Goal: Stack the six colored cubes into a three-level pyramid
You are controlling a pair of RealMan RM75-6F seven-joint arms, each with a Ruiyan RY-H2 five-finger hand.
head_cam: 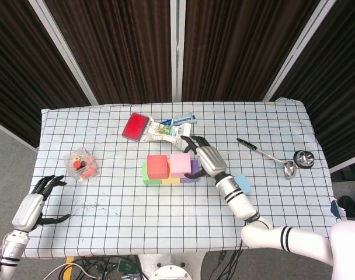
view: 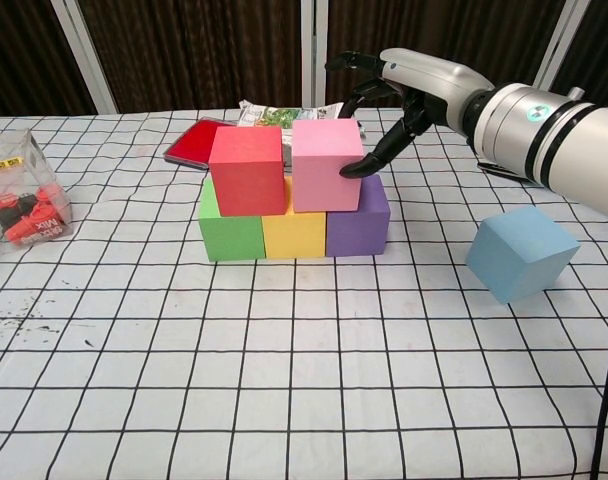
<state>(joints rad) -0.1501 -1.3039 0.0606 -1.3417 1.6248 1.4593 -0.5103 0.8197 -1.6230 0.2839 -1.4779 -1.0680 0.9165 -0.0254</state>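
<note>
Three cubes sit in a row on the checked surface [view: 284, 400]: a green cube [view: 229, 232], a yellow cube [view: 294, 233] and a purple cube [view: 359, 225], side by side and touching. On top of them are a red cube [view: 247, 170] and a pink cube [view: 327, 164], with a small gap between them. So two levels of the pyramid look done.

The right hand [view: 399, 95] is up beside the pink cube. Its fingers are spread apart, and one fingertip [view: 352, 170] touches the pink cube's right side. It is not holding anything. I think it is giving the pink cube a small push to set it straight, or letting go of it.

The left hand [head_cam: 37, 201] rests far off at the near left edge of the surface, fingers apart, holding nothing.

One cube is left, the light blue cube [view: 521, 252]. It sits alone on the surface to the right of the stack, turned a bit crooked.

Next, I think the right hand needs to move over to the blue cube, grab it, lift it higher than the stack, and set it down gently in the middle, half on the red and half on the pink. A bump could knock the top cubes off.
</note>
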